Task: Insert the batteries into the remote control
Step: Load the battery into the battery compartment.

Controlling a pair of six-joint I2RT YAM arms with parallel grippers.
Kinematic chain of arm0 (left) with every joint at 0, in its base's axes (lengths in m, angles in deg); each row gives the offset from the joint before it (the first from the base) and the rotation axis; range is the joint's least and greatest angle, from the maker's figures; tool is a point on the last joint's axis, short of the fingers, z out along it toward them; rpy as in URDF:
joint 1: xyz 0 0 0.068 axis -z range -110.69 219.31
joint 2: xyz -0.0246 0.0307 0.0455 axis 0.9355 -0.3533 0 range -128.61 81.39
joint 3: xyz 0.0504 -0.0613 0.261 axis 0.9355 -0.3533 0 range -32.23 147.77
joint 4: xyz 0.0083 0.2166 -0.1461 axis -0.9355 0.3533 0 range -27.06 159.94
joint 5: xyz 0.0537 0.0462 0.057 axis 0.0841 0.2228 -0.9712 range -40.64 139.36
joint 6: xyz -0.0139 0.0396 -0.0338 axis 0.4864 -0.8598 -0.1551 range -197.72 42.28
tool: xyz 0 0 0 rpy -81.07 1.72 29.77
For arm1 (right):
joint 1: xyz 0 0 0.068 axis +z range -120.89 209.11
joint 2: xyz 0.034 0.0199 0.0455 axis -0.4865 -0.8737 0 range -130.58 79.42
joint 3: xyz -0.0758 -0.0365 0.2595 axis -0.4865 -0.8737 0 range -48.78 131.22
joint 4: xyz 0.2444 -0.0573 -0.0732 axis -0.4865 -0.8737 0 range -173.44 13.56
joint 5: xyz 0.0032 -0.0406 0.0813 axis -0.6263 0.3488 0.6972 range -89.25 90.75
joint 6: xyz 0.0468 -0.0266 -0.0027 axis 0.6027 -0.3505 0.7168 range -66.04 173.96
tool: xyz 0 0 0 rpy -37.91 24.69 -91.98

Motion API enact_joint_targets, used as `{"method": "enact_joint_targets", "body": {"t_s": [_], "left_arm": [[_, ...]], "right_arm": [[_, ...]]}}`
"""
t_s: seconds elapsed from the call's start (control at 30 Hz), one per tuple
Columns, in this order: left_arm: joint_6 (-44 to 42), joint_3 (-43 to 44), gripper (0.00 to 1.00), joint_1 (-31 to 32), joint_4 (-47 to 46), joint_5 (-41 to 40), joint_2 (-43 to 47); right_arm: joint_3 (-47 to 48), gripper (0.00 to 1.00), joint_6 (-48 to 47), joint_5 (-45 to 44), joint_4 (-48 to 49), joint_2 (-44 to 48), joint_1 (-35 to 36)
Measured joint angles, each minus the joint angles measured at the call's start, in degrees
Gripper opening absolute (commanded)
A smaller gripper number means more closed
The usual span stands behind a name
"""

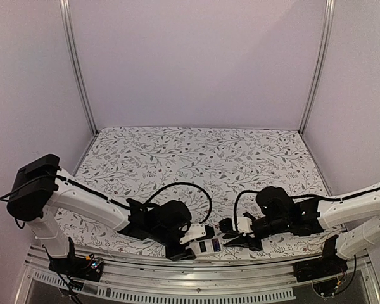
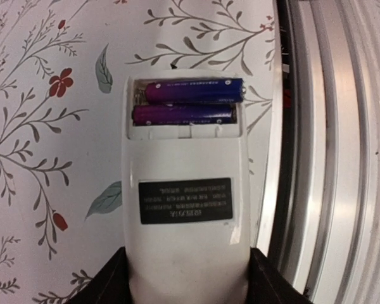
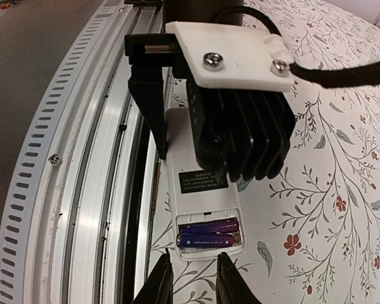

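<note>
The remote control point(image 2: 187, 240) lies back up at the near table edge, its battery slot uncovered. Two dark purple-blue batteries point(image 2: 193, 90) point(image 2: 183, 114) lie side by side in the slot; the upper one sits shifted to the right. My left gripper point(image 2: 189, 282) is shut on the remote's end away from the slot, one finger on each long side. In the right wrist view the remote point(image 3: 199, 202) and batteries point(image 3: 209, 235) lie just beyond my right gripper point(image 3: 194, 278), which is open a little and empty. In the top view both grippers point(image 1: 189, 244) point(image 1: 231, 237) meet at the remote point(image 1: 207, 245).
A floral cloth point(image 1: 196, 158) covers the table. A ridged aluminium rail point(image 2: 323, 158) point(image 3: 95, 190) runs right beside the remote along the near edge. Pale walls and two metal posts point(image 1: 79, 69) enclose the back.
</note>
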Motion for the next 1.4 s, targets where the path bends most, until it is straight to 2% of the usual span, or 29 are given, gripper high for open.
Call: {"method": "enact_joint_targets", "body": {"t_s": [0.3, 0.73, 1.1, 1.4], "left_arm": [[-2.0, 0.3, 0.53, -2.1, 0.0, 0.9, -0.3], [-2.7, 0.4, 0.53, -2.5, 0.0, 1.2, -0.4], [-2.7, 0.4, 0.53, -2.5, 0.0, 1.2, -0.4], [-2.7, 0.4, 0.53, -2.5, 0.0, 1.2, -0.4]], "right_arm": [[0.2, 0.27, -0.4, 2.9, 5.0, -10.4, -0.3], [-1.5, 0.22, 5.8, -0.2, 15.0, -11.6, -0.3], [-1.8, 0.14, 6.8, -0.4, 16.6, -13.7, -0.3], [-3.3, 0.14, 7.4, -0.9, 17.4, -13.7, -0.3]]}}
